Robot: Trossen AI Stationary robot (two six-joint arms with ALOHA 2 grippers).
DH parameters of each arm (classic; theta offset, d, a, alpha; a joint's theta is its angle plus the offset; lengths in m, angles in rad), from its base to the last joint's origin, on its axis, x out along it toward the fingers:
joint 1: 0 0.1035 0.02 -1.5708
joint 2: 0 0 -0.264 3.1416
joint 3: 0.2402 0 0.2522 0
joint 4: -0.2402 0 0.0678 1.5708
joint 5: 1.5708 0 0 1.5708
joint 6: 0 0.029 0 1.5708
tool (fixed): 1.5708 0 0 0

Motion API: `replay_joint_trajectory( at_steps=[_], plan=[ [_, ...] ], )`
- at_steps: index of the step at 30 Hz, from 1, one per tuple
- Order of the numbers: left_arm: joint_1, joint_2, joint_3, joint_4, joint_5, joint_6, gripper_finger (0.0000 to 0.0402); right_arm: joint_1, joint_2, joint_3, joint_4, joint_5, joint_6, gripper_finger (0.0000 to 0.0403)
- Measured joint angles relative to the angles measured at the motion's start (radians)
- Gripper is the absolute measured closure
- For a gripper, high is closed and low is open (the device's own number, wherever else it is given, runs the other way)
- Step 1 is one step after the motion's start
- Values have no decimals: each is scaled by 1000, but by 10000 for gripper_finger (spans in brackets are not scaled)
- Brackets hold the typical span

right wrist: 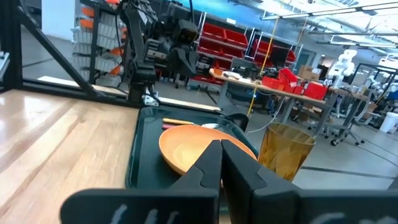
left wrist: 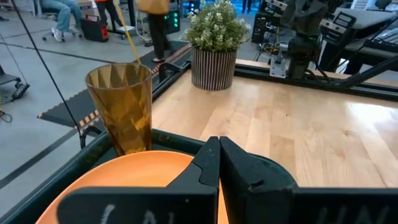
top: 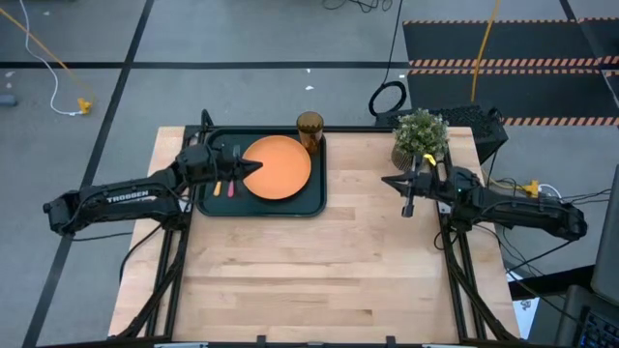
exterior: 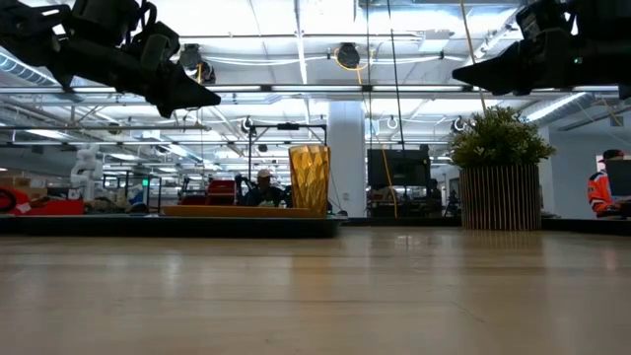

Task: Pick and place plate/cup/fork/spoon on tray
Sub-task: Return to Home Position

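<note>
The dark tray [top: 314, 198] lies at the table's far left. On it rests the orange plate [top: 285, 169], and the amber cup [top: 309, 129] stands upright in its far right corner. The orange-handled spoon [top: 218, 187] and the red-handled fork [top: 231, 188] lie side by side on the tray left of the plate, partly under my left arm. My left gripper [top: 256, 166] is shut and hangs above the plate's left edge, touching nothing. My right gripper [top: 385, 180] is shut in the air over the table's right side, near the plant, pointing toward the tray.
A potted green plant [top: 420, 135] in a ribbed pot stands at the far right, just behind my right gripper. Bare wood [top: 319, 271] fills the table's middle and near half. Beyond the far edge are cables and a striped floor mat [top: 503, 58].
</note>
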Motion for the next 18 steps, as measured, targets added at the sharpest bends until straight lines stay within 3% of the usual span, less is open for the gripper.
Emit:
replay_joint_trajectory(
  at_steps=[13, 18],
  plan=[
    [-29, -1, 0, 6, 18, 2, 401, 1, -93, 0, -116, -4, -3, 403],
    [-69, -1, 0, 5, 15, 2, 401, 1, -93, -37, -77, -35, 8, 403]
  ],
)
